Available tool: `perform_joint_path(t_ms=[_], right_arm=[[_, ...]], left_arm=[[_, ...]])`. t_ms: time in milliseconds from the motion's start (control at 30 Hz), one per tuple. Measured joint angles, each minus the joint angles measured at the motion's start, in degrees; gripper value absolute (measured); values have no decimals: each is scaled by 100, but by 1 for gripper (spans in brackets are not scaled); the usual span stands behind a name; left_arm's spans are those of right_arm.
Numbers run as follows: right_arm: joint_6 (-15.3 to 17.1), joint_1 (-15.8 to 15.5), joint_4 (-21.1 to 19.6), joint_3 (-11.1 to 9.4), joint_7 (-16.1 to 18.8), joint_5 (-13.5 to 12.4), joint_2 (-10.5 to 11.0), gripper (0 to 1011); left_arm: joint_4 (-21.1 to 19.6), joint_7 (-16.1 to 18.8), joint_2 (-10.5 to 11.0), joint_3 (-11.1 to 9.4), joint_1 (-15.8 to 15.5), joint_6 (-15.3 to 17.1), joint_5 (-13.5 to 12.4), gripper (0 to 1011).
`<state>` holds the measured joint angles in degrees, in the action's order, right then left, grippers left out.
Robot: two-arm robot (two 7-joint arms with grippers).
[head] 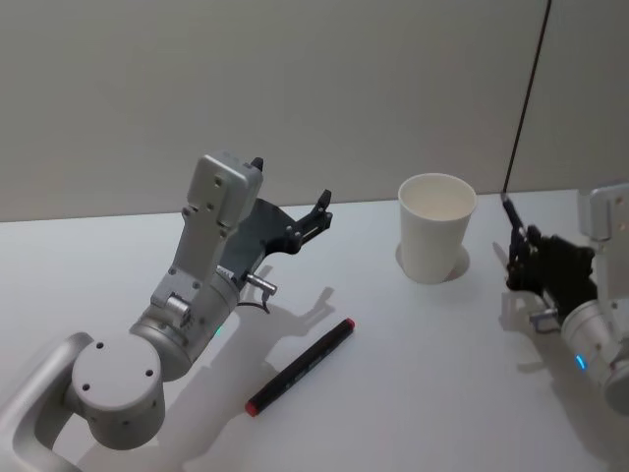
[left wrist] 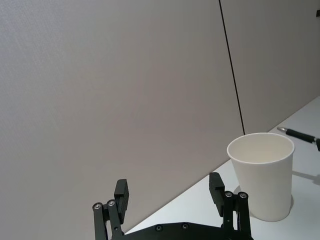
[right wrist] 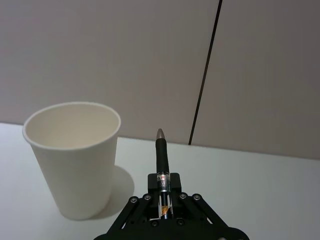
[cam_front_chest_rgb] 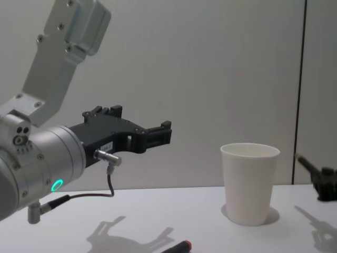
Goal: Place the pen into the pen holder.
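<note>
Right gripper point(right wrist: 163, 192) fingers are clamped on the pen point(right wrist: 161, 152), near the cup point(right wrist: 75, 165). Left gripper point(left wrist: 169, 192) fingers are spread wide, touching nothing. Count: one pen in the right gripper; one cup, one marker point(head: 301, 366) on the table point(head: 432, 393).

The left arm point(head: 201, 265) is silver-grey metal with round joint housings, a boxy screwed link, a green light ring point(cam_front_chest_rgb: 56, 185) and a thin black cable point(cam_front_chest_rgb: 89, 195). The left gripper point(left wrist: 169, 190) and right gripper point(right wrist: 163, 181) are matte black, with silver-ringed screws at the linkages. The right arm point(head: 601, 344) bears a blue light point(head: 581, 362).
</note>
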<state>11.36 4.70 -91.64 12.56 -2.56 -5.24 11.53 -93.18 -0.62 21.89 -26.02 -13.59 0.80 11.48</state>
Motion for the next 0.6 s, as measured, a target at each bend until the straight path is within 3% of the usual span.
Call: perform_joint_path(t_ms=[600], right_arm=[[-1499,314,137,-192,305,-48,43,130]], left_arm=[[0,0,0,0,0,0,0,1001]])
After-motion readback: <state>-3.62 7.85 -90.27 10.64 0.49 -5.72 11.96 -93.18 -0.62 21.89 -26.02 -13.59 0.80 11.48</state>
